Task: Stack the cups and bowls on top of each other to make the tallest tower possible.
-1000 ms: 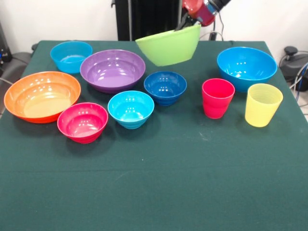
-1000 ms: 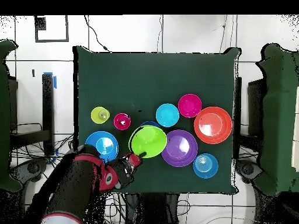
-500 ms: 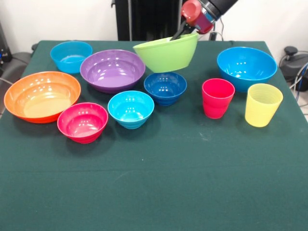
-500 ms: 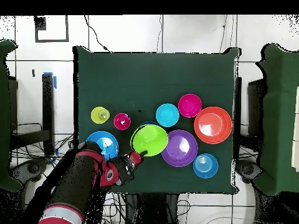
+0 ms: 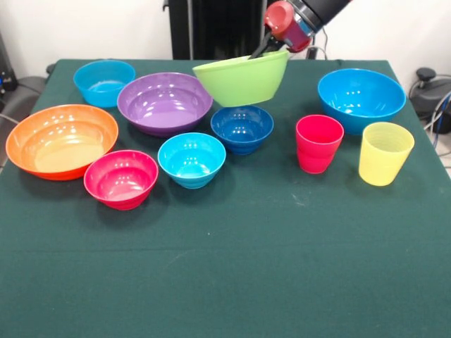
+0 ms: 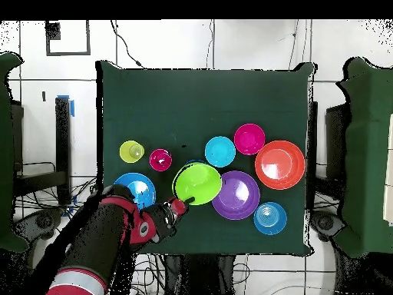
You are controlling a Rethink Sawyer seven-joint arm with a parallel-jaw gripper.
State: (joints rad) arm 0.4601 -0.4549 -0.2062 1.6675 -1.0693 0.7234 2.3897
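I have the lime bowl (image 5: 242, 77) pinched by its far rim, my fingers (image 5: 266, 46) clamped across the wall so the bowl hangs mouth-up and tipped a little. A rim grip suits a wide, shallow bowl — there is no other edge thin enough to close on. It rides in the air right over the dark blue bowl (image 5: 242, 127); from overhead it hides nearly all of that bowl, which tells me the two are lined up well. I take this as the first joint of the tower: the small bowl as a foot, the lime one to be seated in it.

Everything else sits apart on the worktop (image 5: 232, 267), mouths up. The purple bowl (image 5: 164, 101) is just beside my load, so I judge a straight descent safest — any sideways drift could clip its rim. The red cup (image 5: 318, 143) and yellow cup (image 5: 384, 153) stand upright off to one side, beside the big blue bowl (image 5: 361, 98), untouched.
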